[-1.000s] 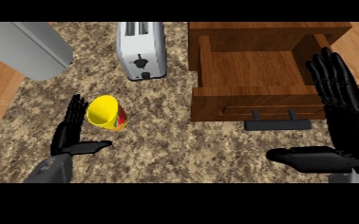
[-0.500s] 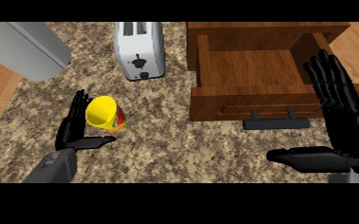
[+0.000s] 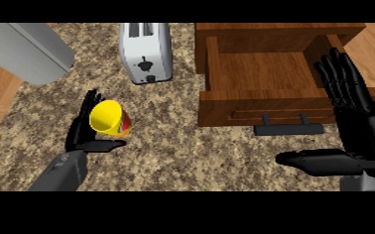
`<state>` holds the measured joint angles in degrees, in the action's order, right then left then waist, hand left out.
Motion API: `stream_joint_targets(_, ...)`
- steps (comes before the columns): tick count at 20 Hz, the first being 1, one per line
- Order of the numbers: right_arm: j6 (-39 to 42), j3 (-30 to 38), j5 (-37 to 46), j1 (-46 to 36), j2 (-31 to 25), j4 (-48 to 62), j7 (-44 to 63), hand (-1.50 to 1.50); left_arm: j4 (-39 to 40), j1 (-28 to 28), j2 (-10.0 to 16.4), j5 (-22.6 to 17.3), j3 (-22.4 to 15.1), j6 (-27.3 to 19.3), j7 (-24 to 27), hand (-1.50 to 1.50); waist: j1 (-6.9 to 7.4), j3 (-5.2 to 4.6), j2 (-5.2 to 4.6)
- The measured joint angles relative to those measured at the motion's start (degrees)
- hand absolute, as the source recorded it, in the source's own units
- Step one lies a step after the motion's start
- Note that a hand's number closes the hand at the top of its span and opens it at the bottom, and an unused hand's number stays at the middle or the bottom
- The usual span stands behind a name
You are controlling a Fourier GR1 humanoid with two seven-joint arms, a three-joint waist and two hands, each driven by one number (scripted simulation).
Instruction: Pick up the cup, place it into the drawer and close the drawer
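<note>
At the far left a grey appliance (image 3: 33, 52) sits at the back corner of the speckled stone worktop (image 3: 183, 153). Just to its right and nearer the robot, the left hand (image 3: 79, 131) comes up from the lower edge on its grey forearm. It is unclenched, fingers (image 3: 89, 104) straight and pointing away from the robot, and the thumb (image 3: 102, 146) stretched out sideways to the right. The yellow cup (image 3: 107, 116) stands on the worktop in the crook between those fingers and the thumb, tilted so its mouth shows. A red and green patch marks its right side. It overlaps the fingers in the head view, but nothing is curled round it.

Behind the cup, a silver toaster (image 3: 145, 52) stands at the back of the worktop, slots upward and lever toward the robot. Right of it the wooden drawer (image 3: 260, 74) is pulled out, well apart from the cup, with a dark handle (image 3: 289, 128) on its front. At the far right the right hand (image 3: 351, 109) is released too, its straight fingers lying over the drawer's right wall and its thumb reaching left over the worktop.
</note>
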<state>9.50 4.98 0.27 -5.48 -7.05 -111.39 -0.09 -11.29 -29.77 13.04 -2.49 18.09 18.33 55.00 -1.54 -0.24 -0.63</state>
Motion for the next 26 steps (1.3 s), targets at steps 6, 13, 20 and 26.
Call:
stream_joint_targets(6, 0.3, 0.2, -0.3, -0.5, 0.0, 1.3, -0.6, -1.50, -1.0, -1.2, -2.1, -0.5, -0.5, 3.2, -1.2, 1.50, -0.03, 0.04, -0.01)
stream_joint_targets(13, 0.8, 0.7, -0.4, 0.4, -0.5, 1.1, -1.0, -1.50, -2.4, -1.0, -2.8, -3.1, 1.1, 6.3, -2.2, 1.50, -0.05, 0.02, 0.01)
stream_joint_targets(20, 1.1, 1.8, -0.6, 0.1, -1.2, 2.3, -1.8, -1.50, -4.7, 1.8, -1.8, -5.9, 4.1, 3.2, 1.1, 1.50, 0.39, 0.05, 0.08)
stream_joint_targets(26, 0.4, 0.9, 0.5, 0.9, -0.5, 1.3, -1.5, -1.50, -8.6, 1.5, -1.9, -6.8, 4.3, 2.3, 1.9, 1.50, 0.71, 0.11, 0.35)
